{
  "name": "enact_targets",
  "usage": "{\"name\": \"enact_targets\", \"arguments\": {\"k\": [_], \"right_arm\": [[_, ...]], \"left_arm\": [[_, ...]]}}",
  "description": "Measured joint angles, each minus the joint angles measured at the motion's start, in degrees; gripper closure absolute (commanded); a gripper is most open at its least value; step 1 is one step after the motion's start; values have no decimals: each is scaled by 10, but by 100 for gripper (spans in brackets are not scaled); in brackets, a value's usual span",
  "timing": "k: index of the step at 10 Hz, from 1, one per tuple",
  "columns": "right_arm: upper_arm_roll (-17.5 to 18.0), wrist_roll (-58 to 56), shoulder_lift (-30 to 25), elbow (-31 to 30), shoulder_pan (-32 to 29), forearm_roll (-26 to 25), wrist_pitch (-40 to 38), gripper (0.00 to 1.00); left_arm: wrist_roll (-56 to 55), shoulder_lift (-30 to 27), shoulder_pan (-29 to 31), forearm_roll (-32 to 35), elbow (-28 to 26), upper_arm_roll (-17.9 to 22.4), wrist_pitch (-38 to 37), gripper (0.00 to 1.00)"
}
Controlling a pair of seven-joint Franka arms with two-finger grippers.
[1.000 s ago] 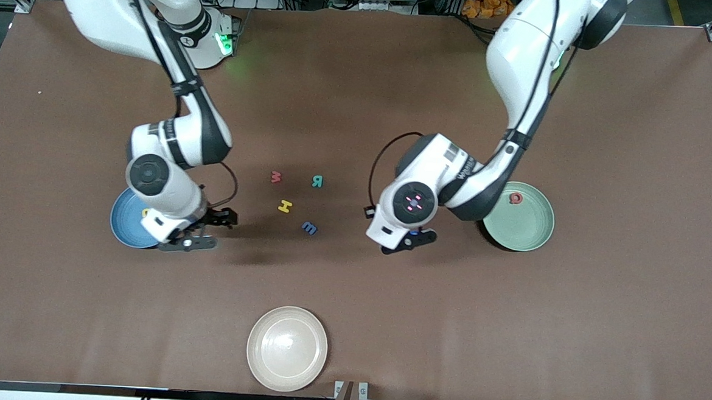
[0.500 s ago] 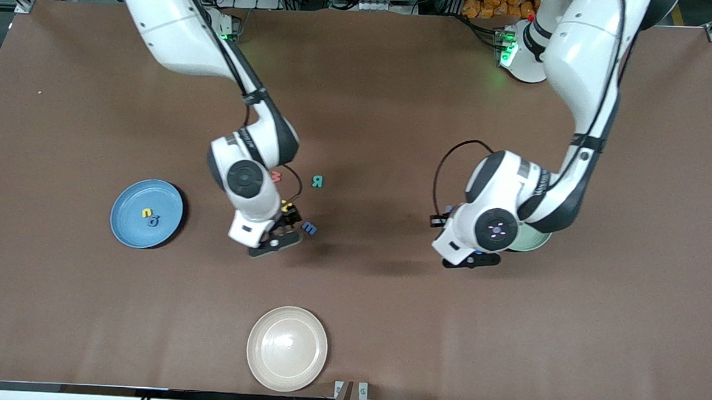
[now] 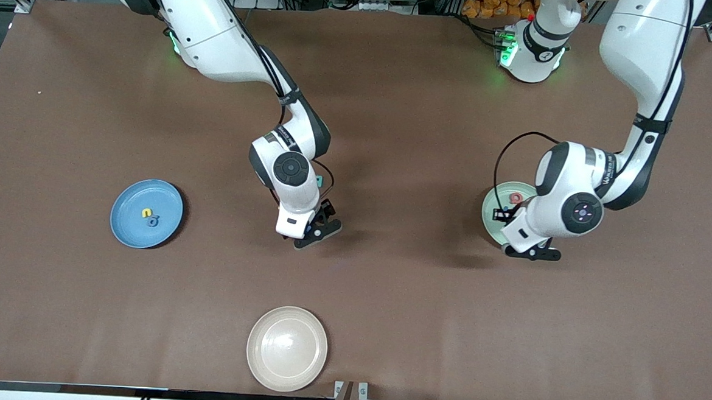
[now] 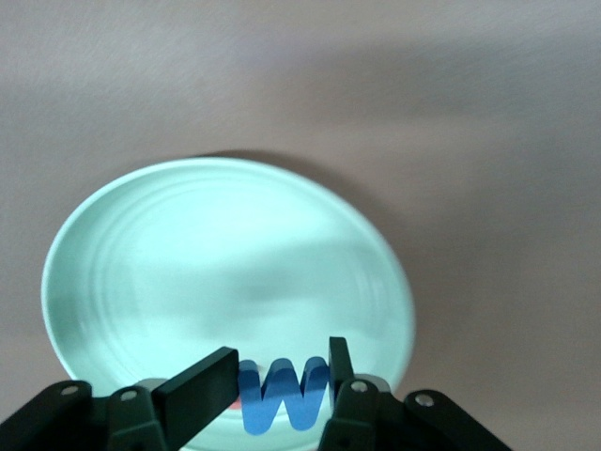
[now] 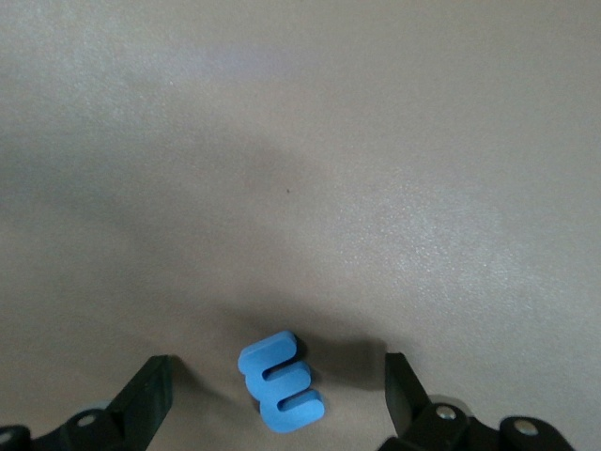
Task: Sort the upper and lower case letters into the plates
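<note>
Mid-table on brown cloth, we see the right gripper (image 5: 272,395) spread wide around a blue letter m (image 5: 280,381), the left gripper (image 4: 277,390) clamping a blue W (image 4: 282,393) over the mint plate (image 4: 188,254).

Two letters (image 3: 147,216) are lying in the plate (image 3: 126,227) toward the right arm's end of the counter (image 3: 387,299); a third plate (image 3: 262,366) is sitting nearest the front camera.

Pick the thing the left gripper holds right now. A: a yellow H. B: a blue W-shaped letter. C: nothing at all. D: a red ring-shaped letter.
B: the left wrist view shows the left gripper shut on a blue W-shaped letter, over the mint green plate.
</note>
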Motion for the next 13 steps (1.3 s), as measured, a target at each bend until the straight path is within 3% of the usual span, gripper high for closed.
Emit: {"name": "enact_targets", "arguments": {"k": [2,3,4,6,9,10,13], "right_arm": [[-1,0,1,-2,0,0,0,0],[-1,0,1,-3,-1,1,2,6],[-1,0,1,-3,-1,1,2,97],[0,0,1,-4,-1,2,2,100],[-5,0,-7,-4,-2,2,-3,100],[-5,1,-12,-4,-3,2,-5,100],[-7,0,-19,-4,-28,2,-6,100]], "left_arm": [[5,-8,3,0,-34,-3,33,83],[5,-9,0,0,-36,-6,33,81],[5,-9,0,0,-37,-7,37,77],[5,-9,1,0,-54,-7,64,74],[5,-9,2,0,-80,-7,102,54],[5,-9,2,0,-80,-7,103,43],[5,-9,2,0,-81,-6,108,42]]}}
